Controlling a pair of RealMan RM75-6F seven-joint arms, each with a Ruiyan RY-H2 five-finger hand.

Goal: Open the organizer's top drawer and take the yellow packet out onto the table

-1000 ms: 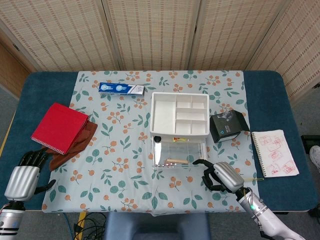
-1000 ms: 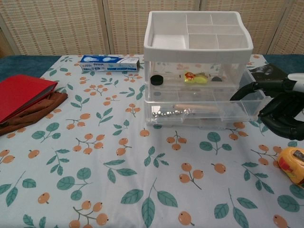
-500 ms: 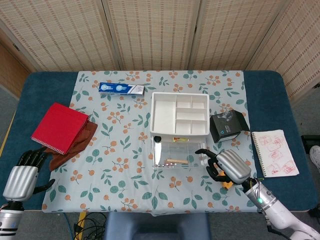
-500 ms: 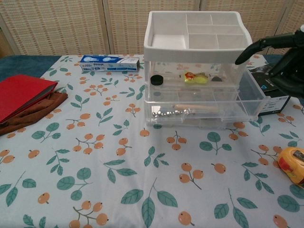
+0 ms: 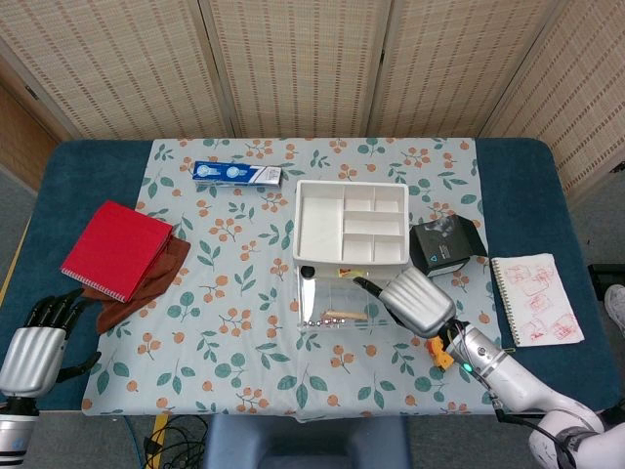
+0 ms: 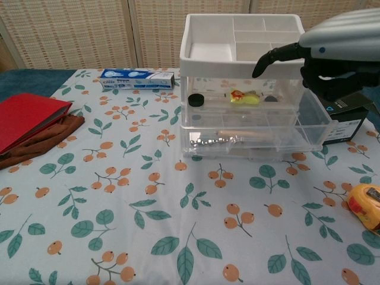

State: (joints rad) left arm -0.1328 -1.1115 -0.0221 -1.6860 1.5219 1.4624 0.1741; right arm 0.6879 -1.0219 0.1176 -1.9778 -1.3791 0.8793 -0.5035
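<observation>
I hover my right hand [image 6: 332, 47], fingers loosely curled and holding nothing, over the organizer's [image 6: 249, 53] pulled-out drawer to reach the yellow packet [image 6: 244, 96] inside.

Bright even indoor light, soft shadows, sharp focus, little glare
</observation>
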